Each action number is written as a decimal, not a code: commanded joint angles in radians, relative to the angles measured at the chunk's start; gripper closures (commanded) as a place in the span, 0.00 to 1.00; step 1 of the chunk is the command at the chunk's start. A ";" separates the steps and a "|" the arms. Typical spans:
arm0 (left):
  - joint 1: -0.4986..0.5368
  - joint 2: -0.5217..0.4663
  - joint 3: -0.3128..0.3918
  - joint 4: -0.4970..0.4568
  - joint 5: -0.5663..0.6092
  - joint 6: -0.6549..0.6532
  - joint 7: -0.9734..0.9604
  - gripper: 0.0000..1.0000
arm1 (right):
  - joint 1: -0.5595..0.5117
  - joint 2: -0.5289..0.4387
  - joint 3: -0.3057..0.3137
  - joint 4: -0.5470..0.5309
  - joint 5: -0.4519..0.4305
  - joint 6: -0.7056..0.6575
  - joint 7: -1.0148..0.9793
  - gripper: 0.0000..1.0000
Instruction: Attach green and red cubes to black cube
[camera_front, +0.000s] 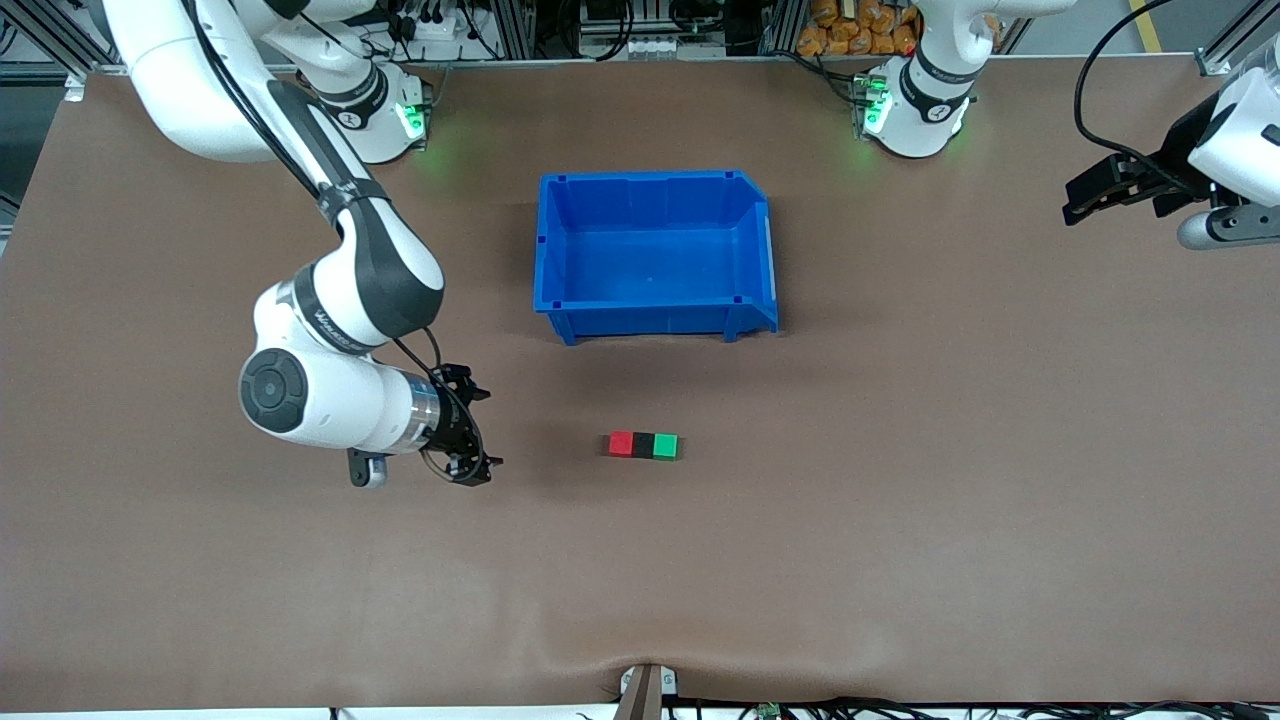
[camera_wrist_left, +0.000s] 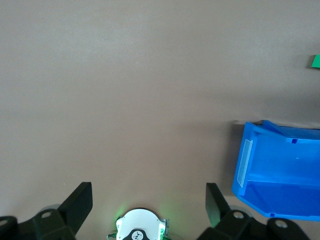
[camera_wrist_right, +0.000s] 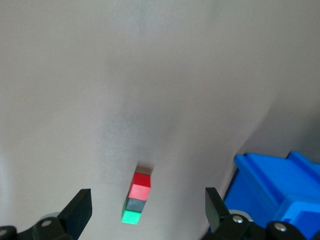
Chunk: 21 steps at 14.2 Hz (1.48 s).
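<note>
The red cube (camera_front: 621, 443), the black cube (camera_front: 643, 445) and the green cube (camera_front: 665, 446) lie joined in one row on the table, black in the middle. They are nearer to the front camera than the blue bin. My right gripper (camera_front: 482, 430) is open and empty, beside the row toward the right arm's end of the table. In the right wrist view the red cube (camera_wrist_right: 141, 185), black cube (camera_wrist_right: 135, 204) and green cube (camera_wrist_right: 131, 217) lie between its spread fingers, and the gripper (camera_wrist_right: 147, 205) is clear of them. My left gripper (camera_front: 1072, 200) waits open and empty at the left arm's end of the table.
An empty blue bin (camera_front: 655, 250) stands mid-table between the cubes and the arm bases. It also shows in the right wrist view (camera_wrist_right: 270, 185) and the left wrist view (camera_wrist_left: 280, 165). The green cube (camera_wrist_left: 315, 61) shows at the left wrist view's edge.
</note>
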 joint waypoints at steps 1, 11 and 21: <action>0.003 0.005 -0.002 0.013 0.001 0.000 -0.005 0.00 | -0.046 -0.039 0.032 -0.021 -0.020 -0.043 -0.058 0.00; 0.003 0.003 0.005 0.030 0.000 -0.001 0.000 0.00 | -0.109 -0.120 0.036 -0.038 -0.025 -0.155 -0.305 0.00; -0.004 0.006 0.000 0.049 -0.005 0.020 0.000 0.00 | -0.179 -0.206 0.035 -0.041 -0.040 -0.293 -0.547 0.00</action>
